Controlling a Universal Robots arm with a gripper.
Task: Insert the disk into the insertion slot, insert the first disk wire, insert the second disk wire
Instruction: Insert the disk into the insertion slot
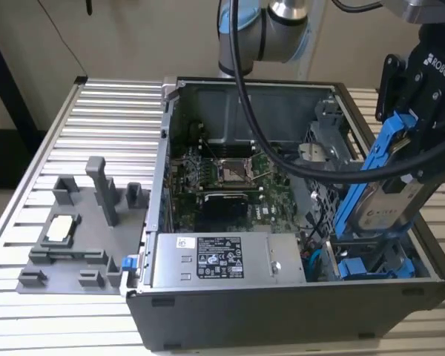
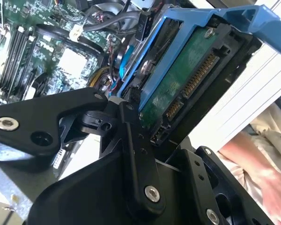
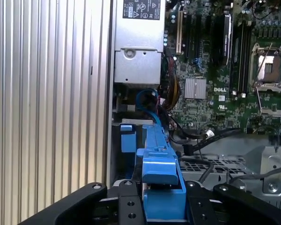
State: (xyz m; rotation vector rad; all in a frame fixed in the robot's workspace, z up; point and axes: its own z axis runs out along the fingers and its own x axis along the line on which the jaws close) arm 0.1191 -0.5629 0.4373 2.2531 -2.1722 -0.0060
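The disk (image 1: 386,204) is gripped tilted in the hand (image 1: 419,152), its lower end at the slot (image 1: 354,268) of the computer case (image 1: 282,311).

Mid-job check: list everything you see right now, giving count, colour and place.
table: one, slatted silver, under everything
computer case: one, dark grey, open, on the table
motherboard: one, green, inside the case
power supply: one, grey with a white sticker, along the case's near wall
insertion slot: one, dark grey with blue rails, case corner at the exterior view's right
fixture tray: one, grey, on the table at the exterior view's left
pale chip: one, on the tray
disk: one, silver-grey in a blue carrier, tilted over the insertion slot
arm: one, grey, behind the case
gripper: one, black, shut on the disk
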